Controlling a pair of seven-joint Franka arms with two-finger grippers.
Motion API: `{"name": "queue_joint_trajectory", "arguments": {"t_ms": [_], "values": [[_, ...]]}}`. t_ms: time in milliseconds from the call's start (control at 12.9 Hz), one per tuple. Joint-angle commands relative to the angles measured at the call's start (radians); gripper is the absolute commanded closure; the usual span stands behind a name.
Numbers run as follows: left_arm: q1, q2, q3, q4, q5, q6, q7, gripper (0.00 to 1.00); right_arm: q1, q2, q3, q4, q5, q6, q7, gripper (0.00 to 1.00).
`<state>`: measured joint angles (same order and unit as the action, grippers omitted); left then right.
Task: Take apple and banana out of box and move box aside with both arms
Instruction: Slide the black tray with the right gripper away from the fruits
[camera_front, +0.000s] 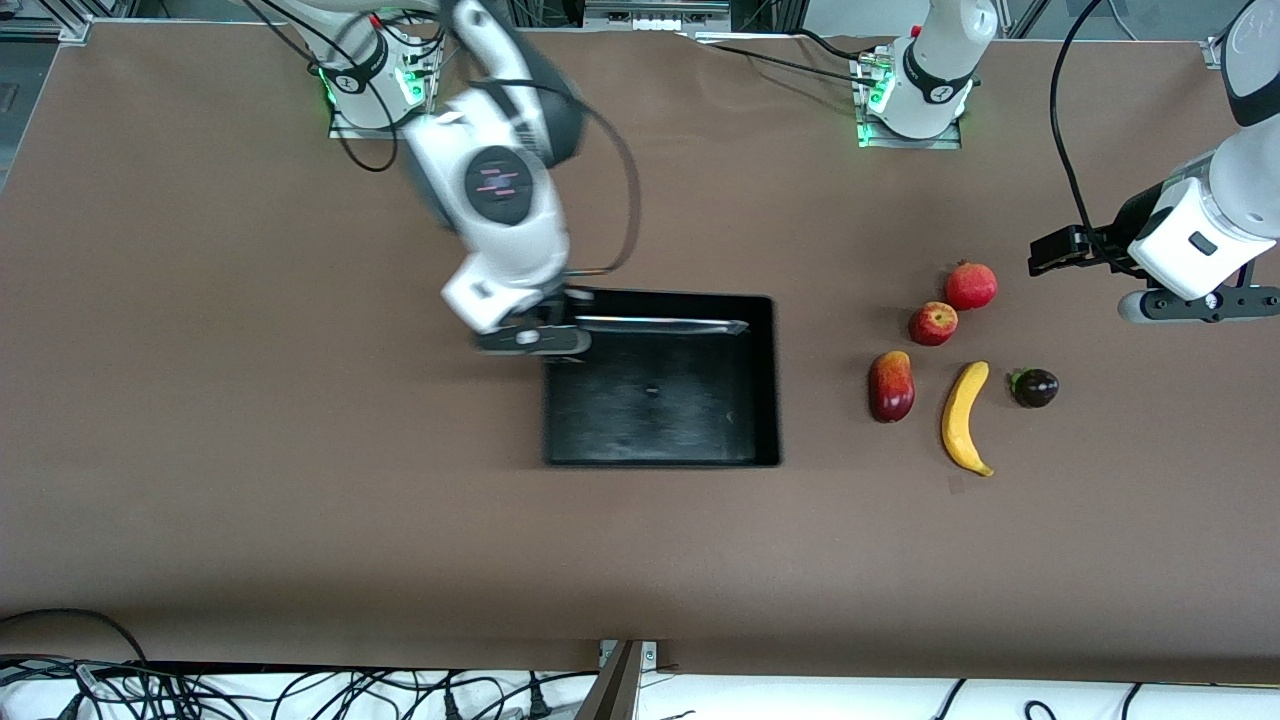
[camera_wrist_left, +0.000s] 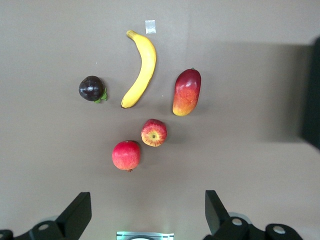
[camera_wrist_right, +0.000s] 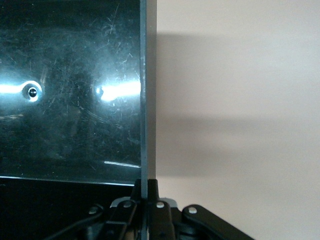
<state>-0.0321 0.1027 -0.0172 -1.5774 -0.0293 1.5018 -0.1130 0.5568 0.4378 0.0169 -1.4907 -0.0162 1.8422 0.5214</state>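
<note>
Black glossy shallow box (camera_front: 660, 400) sits emptied mid-table, its wall clenched by the right pincer (camera_wrist_right: 145, 192); left pincer (camera_wrist_left: 145, 212), released, hovers over red-yellow apple (camera_front: 932, 323) and yellow banana (camera_front: 964, 416); next, the right one alone must drag the box away

Light: bright, even, from overhead
Glare: white streaks on the box (camera_wrist_right: 75, 90) floor
Blur: right arm (camera_front: 500, 200) smeared
Shadows: soft, beside the box wall

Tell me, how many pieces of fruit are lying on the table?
5, all outside the box, toward the left arm's end: pomegranate, apple beside it, mango, banana and a dark plum nearer the camera. None seems hidden.
</note>
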Motion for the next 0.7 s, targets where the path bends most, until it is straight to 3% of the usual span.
{"name": "queue_joint_trajectory", "arguments": {"t_ms": [0,155,310,464,619], "values": [[-0.003,-0.008,-0.004,-0.004,0.025,0.005,0.003,0.0,-0.057,-0.158,-0.116,-0.179,0.059,-0.002,-0.282,1.0],[-0.006,-0.008,-0.004,-0.004,0.026,0.003,0.003,0.0,-0.057,-0.209,-0.269,-0.281,0.105,0.023,-0.496,1.0],[-0.008,-0.006,-0.004,-0.004,0.025,0.006,-0.002,0.0,-0.057,-0.228,-0.388,-0.402,0.105,0.14,-0.605,1.0],[-0.008,0.006,-0.007,-0.004,0.025,0.011,-0.019,0.0,-0.057,-0.228,-0.471,-0.532,0.107,0.294,-0.682,1.0],[-0.008,0.009,-0.01,-0.004,0.025,0.006,-0.02,0.0,-0.057,-0.226,-0.5,-0.635,0.107,0.411,-0.698,1.0]]}}
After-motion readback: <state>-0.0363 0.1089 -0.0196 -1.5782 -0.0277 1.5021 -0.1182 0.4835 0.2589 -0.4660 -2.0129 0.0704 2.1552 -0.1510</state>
